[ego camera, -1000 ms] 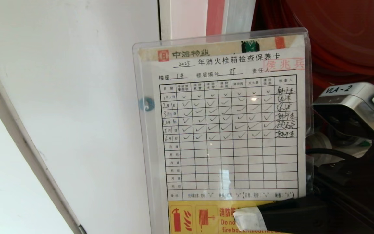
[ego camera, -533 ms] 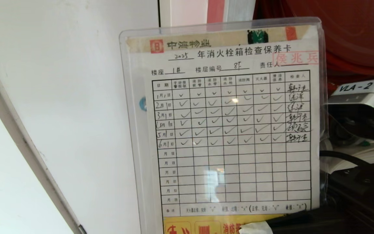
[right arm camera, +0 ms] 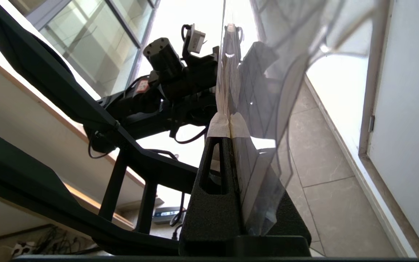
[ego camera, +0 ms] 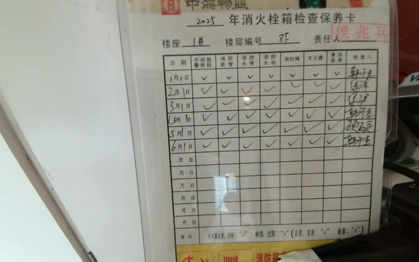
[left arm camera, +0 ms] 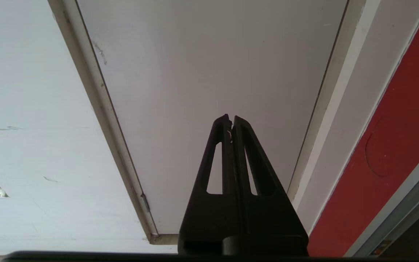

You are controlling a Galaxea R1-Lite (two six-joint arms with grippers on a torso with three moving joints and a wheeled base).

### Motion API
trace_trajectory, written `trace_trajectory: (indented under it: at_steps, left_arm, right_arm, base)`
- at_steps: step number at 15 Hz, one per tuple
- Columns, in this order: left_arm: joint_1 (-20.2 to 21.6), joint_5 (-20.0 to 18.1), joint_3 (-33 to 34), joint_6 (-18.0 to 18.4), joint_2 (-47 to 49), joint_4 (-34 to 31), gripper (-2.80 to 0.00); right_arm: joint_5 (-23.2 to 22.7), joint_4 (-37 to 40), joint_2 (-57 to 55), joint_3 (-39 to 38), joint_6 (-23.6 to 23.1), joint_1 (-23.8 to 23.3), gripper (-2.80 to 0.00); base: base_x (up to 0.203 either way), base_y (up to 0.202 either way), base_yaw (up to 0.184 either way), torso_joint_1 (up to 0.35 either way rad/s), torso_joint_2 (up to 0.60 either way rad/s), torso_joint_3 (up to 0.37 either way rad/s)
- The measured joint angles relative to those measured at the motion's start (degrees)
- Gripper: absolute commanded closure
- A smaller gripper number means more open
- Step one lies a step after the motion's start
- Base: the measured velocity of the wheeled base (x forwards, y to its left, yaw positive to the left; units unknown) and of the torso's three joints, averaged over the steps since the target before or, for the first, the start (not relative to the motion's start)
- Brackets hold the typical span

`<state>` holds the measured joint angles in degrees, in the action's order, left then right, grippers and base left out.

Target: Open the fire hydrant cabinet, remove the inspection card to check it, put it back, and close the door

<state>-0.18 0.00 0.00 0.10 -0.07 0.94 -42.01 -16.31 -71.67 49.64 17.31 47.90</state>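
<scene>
At the far left of the head view a plain white door [ego camera: 67, 109] fills the picture, its pale frame edge running down on a slant. The left hand [left arm camera: 230, 120] shows only in its own wrist view: its two black fingers are pressed together with nothing between them, pointing at that same white panel, with a red strip of the fire hydrant cabinet [left arm camera: 376, 153] along one side.

Right of the white door, the inspection card [ego camera: 264, 127] takes up most of the head view, held upright and face-on close to the camera. It is a white sheet in a clear plastic sleeve, with a printed grid whose upper six rows carry handwritten ticks and signatures, a red stamp at the upper right corner and a yellow strip along its lower edge.

At that lower edge the taped fingertip of the right hand [ego camera: 300, 255] overlaps the yellow strip. In the right wrist view the right hand [right arm camera: 230, 125] is clamped tight on the card's sleeve [right arm camera: 253, 109], both taped tips meeting on it.

Behind the card's right edge, the cabinet's red interior [ego camera: 418, 36] shows.
</scene>
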Motion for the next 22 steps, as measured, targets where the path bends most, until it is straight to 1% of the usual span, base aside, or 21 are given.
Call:
trace_trajectory:
  at_steps: [11, 22]
  left_arm:
    - [0.0, 0.0, 0.0, 0.0, 0.0, 0.0, 0.0]
    - [0.0, -0.02, 0.0, -0.02, 0.0, 0.0, 0.0]
  right_arm:
    - [0.06, 0.05, 0.75, 0.38, -0.17, 0.34, 0.0]
    - [0.1, 0.23, 0.78, -1.33, -0.23, 0.34, 0.0]
  base:
    - [0.0, 0.0, 0.0, 0.0, 0.0, 0.0]
    - [0.0, 0.0, 0.0, 0.0, 0.0, 0.0]
